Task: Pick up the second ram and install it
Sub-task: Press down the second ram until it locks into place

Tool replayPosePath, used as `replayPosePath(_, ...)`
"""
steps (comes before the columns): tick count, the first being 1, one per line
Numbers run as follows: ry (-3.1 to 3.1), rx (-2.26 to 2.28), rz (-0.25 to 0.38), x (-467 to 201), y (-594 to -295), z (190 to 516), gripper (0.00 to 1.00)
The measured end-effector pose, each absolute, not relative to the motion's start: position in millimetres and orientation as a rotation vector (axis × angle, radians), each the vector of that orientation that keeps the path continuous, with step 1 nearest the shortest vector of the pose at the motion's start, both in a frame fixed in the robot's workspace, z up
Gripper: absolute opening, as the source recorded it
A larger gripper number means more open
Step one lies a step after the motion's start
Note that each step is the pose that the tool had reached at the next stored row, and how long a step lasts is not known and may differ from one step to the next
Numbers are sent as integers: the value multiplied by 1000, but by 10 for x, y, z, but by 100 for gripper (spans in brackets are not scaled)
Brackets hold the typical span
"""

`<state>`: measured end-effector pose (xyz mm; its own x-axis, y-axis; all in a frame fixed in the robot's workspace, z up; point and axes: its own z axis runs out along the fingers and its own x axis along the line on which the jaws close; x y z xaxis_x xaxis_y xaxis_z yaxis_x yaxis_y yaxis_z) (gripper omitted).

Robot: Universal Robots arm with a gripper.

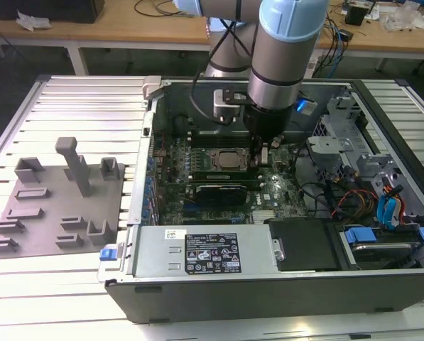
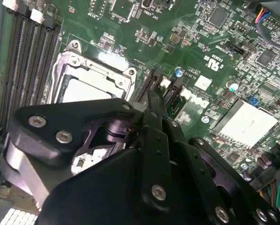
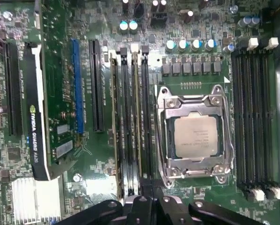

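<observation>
One end effector point(image 1: 263, 158) stands low inside the open computer case point(image 1: 268, 284), over the memory slots.
Its fingers point(image 2: 155, 105) are fully closed at the slot beside the processor socket point(image 3: 196, 136); whether they grip anything, I cannot tell. The second ram point(image 3: 136, 117) sits edge-on in a slot, centre of the first wrist view. A grey holder tray point(image 1: 55, 206) lies on the bench point(image 1: 69, 99), left of the exterior view.
</observation>
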<state>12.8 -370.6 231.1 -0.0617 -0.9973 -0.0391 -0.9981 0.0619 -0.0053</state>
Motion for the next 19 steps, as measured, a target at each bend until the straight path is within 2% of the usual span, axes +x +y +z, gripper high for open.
replayPosePath(3, 2265, -2129, 30, 65, -3744, 2429, 8)
replayPosePath(14, 2259, -2124, 33, -749, -3764, 2338, 8)
replayPosePath(19, 2259, -2123, 33, -777, -3764, 2287, 8)
